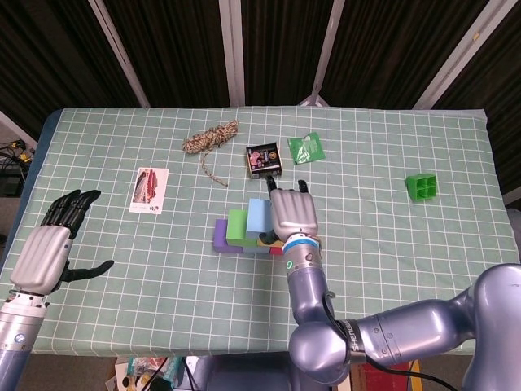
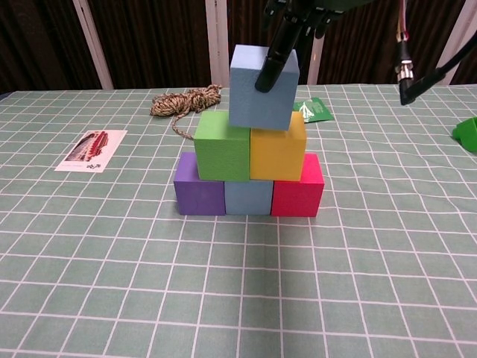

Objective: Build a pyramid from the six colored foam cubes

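Capping the pyramid: right hand pinching the pale blue foam cube from its right side, one dark finger laid down its front face, cube sitting slightly tilted over the seam between the green foam cube and yellow foam cube, which rest on the purple, light blue and red base cubes. Left hand idle, fingers spread, holding nothing, well apart at the table's near-left edge. Next move likely: levelling and centring the top cube, then releasing without nudging the middle row.
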Robot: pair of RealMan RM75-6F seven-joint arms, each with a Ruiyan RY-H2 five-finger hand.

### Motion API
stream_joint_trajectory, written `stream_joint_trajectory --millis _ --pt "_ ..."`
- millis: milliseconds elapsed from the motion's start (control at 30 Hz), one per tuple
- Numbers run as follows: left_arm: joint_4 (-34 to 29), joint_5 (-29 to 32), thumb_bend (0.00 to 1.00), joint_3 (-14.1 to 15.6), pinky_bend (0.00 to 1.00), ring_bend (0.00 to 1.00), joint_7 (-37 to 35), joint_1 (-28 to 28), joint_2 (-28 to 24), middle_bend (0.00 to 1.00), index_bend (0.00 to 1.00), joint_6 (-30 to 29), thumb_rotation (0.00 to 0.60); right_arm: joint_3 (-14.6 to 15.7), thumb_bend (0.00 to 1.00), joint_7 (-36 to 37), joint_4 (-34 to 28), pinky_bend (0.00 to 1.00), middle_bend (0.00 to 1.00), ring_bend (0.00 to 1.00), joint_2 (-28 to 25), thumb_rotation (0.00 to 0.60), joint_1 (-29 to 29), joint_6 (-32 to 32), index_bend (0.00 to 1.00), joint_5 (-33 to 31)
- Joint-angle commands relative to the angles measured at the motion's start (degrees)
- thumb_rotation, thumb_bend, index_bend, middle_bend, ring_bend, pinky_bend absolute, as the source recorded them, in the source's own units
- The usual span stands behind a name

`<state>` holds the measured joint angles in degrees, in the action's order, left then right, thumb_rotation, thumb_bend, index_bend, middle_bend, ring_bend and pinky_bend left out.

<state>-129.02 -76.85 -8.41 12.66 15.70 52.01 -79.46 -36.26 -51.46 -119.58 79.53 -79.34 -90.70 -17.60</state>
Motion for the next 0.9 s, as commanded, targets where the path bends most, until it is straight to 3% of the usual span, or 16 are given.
stream_joint_trajectory --millis 33,900 --pt "-0.1 -0.1 0.1 0.0 0.0 0.0 0.0 0.0 0.0 0.06 0.01 0.0 0.6 0.1 0.24 0.1 0.1 0.02 0.54 0.31 0.3 0.6 0.2 0.4 0.03 0.3" --pt "0.3 0.3 0.1 0.4 0.0 0.0 1.3 0.3 0.6 0.06 0.01 0.4 0.6 0.8 0.24 1.5 1.9 0.02 0.54 0.31 -0.2 0.6 3.2 7.6 0.03 4.6"
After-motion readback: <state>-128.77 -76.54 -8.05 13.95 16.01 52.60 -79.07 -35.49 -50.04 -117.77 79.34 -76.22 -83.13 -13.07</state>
